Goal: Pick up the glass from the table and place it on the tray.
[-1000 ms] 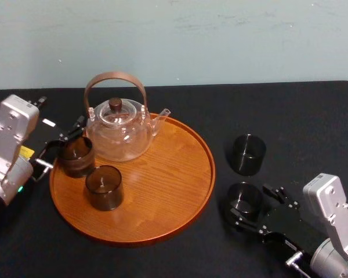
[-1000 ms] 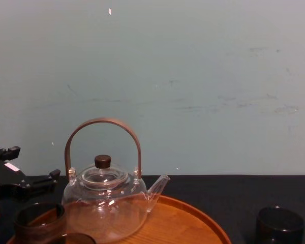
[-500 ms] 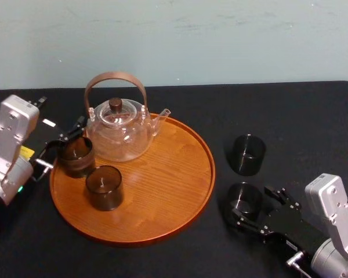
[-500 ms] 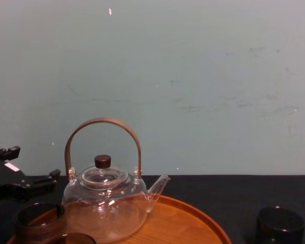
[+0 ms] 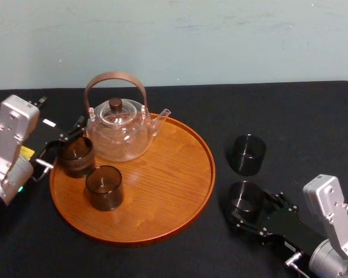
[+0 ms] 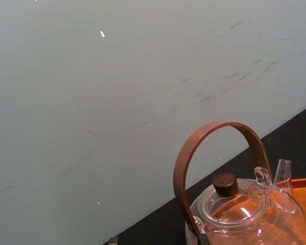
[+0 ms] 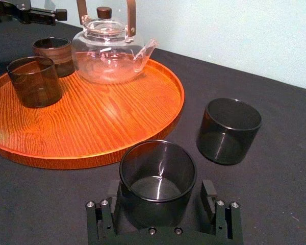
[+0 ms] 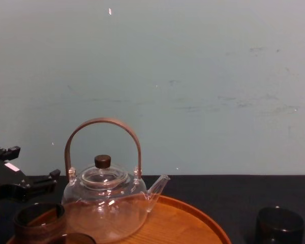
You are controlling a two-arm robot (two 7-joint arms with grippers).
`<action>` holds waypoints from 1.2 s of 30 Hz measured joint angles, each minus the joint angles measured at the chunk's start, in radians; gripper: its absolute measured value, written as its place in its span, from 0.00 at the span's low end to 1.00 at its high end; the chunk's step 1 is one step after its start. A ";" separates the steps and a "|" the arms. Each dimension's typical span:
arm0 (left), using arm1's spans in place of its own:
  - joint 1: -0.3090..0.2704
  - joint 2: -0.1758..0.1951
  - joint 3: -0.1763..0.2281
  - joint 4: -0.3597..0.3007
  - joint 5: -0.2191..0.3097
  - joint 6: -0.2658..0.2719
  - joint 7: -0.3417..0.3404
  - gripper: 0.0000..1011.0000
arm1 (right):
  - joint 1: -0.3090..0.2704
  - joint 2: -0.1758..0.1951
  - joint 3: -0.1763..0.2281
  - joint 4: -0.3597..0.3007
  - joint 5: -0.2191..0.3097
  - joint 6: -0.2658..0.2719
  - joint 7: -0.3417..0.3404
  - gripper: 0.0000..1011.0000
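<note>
A dark smoky glass [image 5: 245, 200] [image 7: 157, 179] stands on the black table to the right of the round wooden tray [image 5: 174, 191] [image 7: 102, 127]. My right gripper [image 5: 254, 211] [image 7: 161, 194] is open around it low on its body, one finger on each side. A second dark glass [image 5: 247, 154] [image 7: 228, 130] [image 8: 279, 223] stands just beyond it. On the tray are two more glasses [image 5: 104, 186] [image 5: 76, 155] and the clear teapot [image 5: 116, 130] [image 6: 245, 209]. My left gripper [image 5: 66, 134] [image 8: 33, 162] is open at the tray's left rim, by the far glass.
The tray's right half [image 5: 180, 156] is bare wood. The teapot's wooden handle [image 8: 102, 124] arches high over the tray's back left. A pale wall [image 8: 193, 76] closes off the table's far edge. Black tabletop [image 5: 301, 116] stretches to the right of the glasses.
My right gripper's fingers have come down slightly around the near glass on the table, and the arm has shifted slightly. The glass has stayed in place. The left arm has not moved.
</note>
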 joint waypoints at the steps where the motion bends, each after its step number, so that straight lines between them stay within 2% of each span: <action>1: 0.000 0.000 0.000 0.000 0.000 0.000 0.000 0.99 | 0.000 0.000 0.000 0.000 0.000 0.000 0.000 0.99; 21: 0.000 0.000 0.000 0.000 0.000 0.000 0.000 0.99 | 0.114 -0.051 -0.041 0.111 -0.035 -0.011 0.062 0.99; 28: 0.000 0.000 0.000 0.000 0.000 0.000 0.000 0.99 | 0.111 -0.050 -0.039 0.109 -0.035 -0.011 0.062 0.99; 33: 0.000 0.000 0.000 0.000 0.000 0.000 0.000 0.99 | 0.109 -0.049 -0.038 0.108 -0.035 -0.011 0.061 0.90; 36: 0.000 0.000 0.000 0.000 0.000 0.000 0.000 0.99 | 0.109 -0.049 -0.038 0.107 -0.035 -0.011 0.061 0.90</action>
